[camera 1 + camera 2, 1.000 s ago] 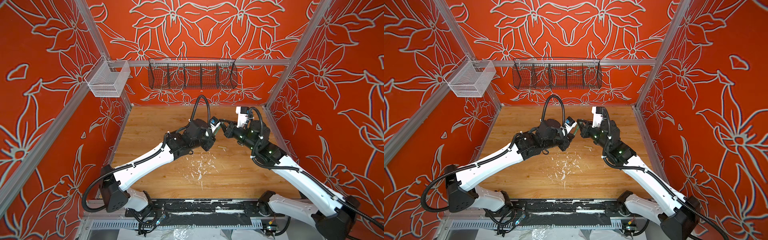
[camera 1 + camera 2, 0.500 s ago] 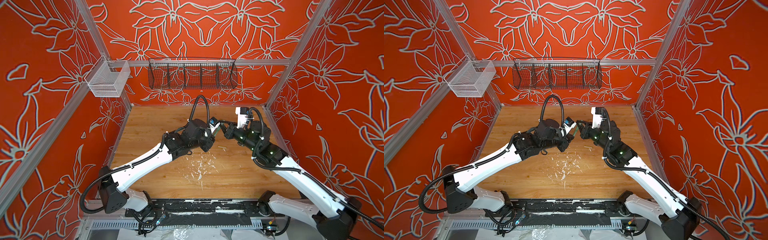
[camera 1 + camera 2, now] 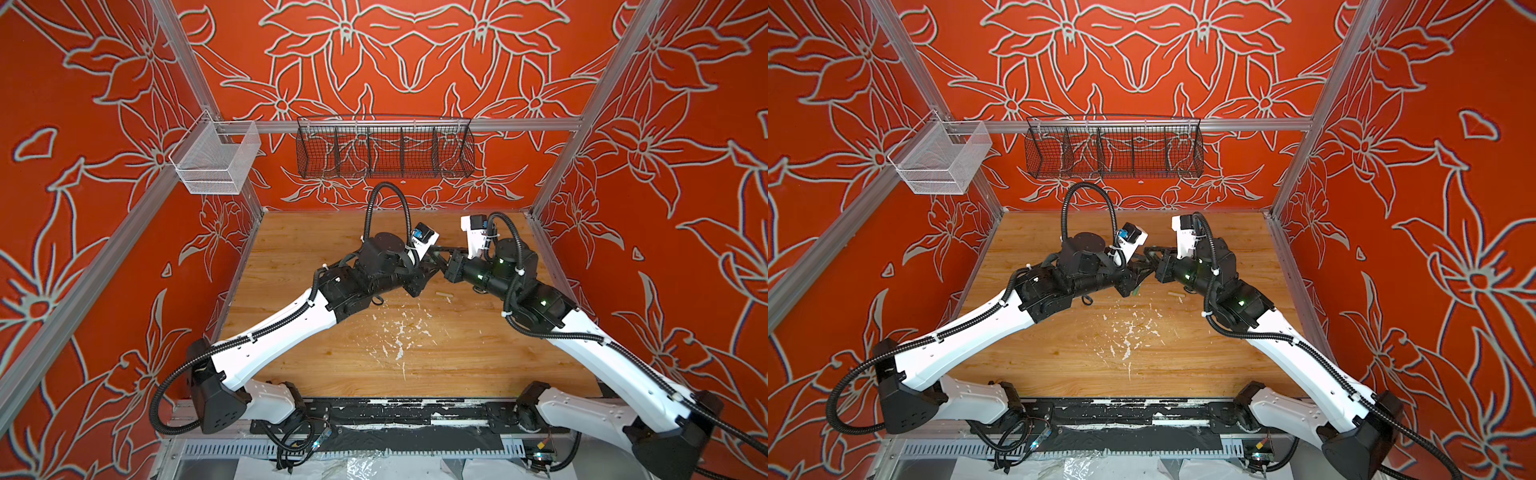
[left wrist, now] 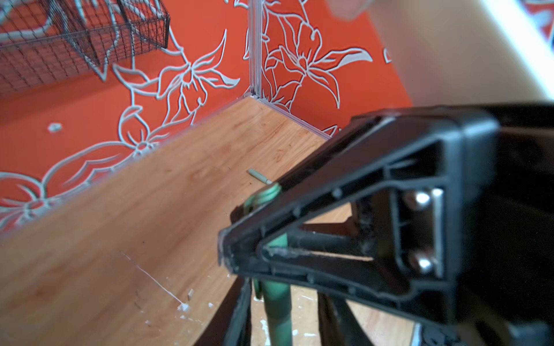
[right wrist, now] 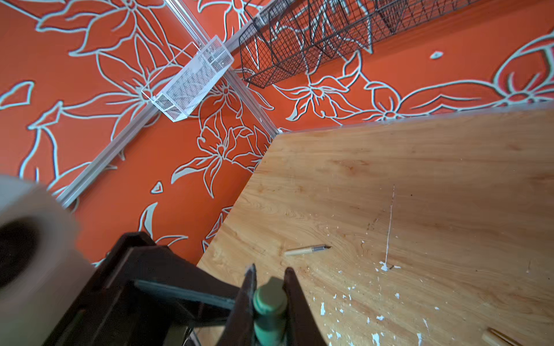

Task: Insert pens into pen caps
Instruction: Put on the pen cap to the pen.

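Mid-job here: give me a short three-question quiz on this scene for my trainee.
1. True or false: the right gripper is shut on a green pen.
2. The tan pen is: A standing upright, B lying on the table, C held aloft.
3. What colour is the loose cap seen in a top view?
Key: 1 true; 2 B; 3 tan.

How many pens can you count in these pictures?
3. A tan pen and a pale green pen lie on the table; a dark green pen is clamped in the right gripper. Others may be hidden beneath the arms.
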